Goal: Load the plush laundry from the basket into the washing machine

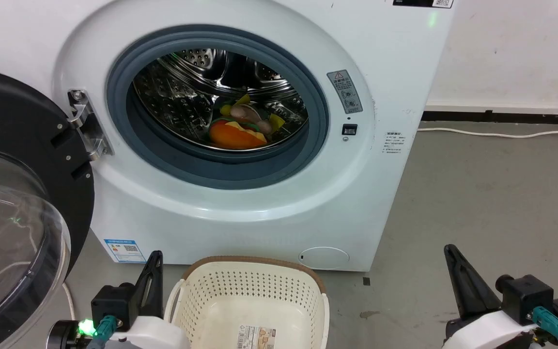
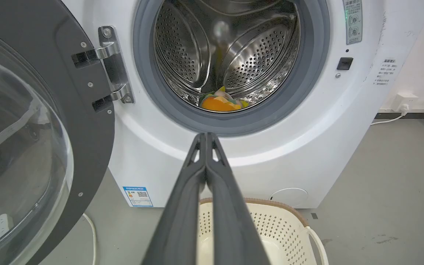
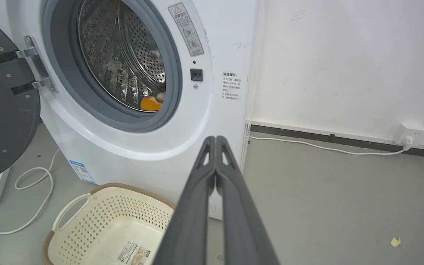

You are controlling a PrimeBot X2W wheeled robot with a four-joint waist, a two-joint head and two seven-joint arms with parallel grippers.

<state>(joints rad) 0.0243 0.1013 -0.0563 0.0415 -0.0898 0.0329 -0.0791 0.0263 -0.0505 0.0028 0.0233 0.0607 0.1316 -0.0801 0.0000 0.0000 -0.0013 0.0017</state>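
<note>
**Both grippers shut; the toy lies in the drum**

The left gripper (image 2: 205, 137) has its two long dark fingers pressed flat together with nothing between them, and the right gripper (image 3: 215, 140) is shut the same way. Both are held low in front of the machine, one on each side of the basket (image 1: 255, 260).

Under them is a smooth grey floor (image 1: 477, 194) with a few stains and a small yellow scrap (image 3: 395, 241). A white wall (image 3: 344, 55) with a dark skirting strip (image 3: 326, 137) stands to the right. A white cable (image 3: 326, 148) runs along it to a wall plug (image 3: 410, 133).

The basket is oval cream plastic with perforated sides, a brown woven-look rim and white handles. It sits on the floor just in front of the washing machine (image 1: 380, 58), and its bare bottom shows a label sticker (image 1: 257, 336).

The washing machine is white, with a grey rubber ring (image 1: 211, 169) round its opening. Its black-rimmed clear door (image 1: 17, 145) is swung wide open on a metal hinge (image 1: 85, 123) at the left.

The plush laundry (image 1: 238, 131) rests at the bottom of the shiny perforated steel drum (image 1: 177, 92), with its orange bun towards the opening.
</note>
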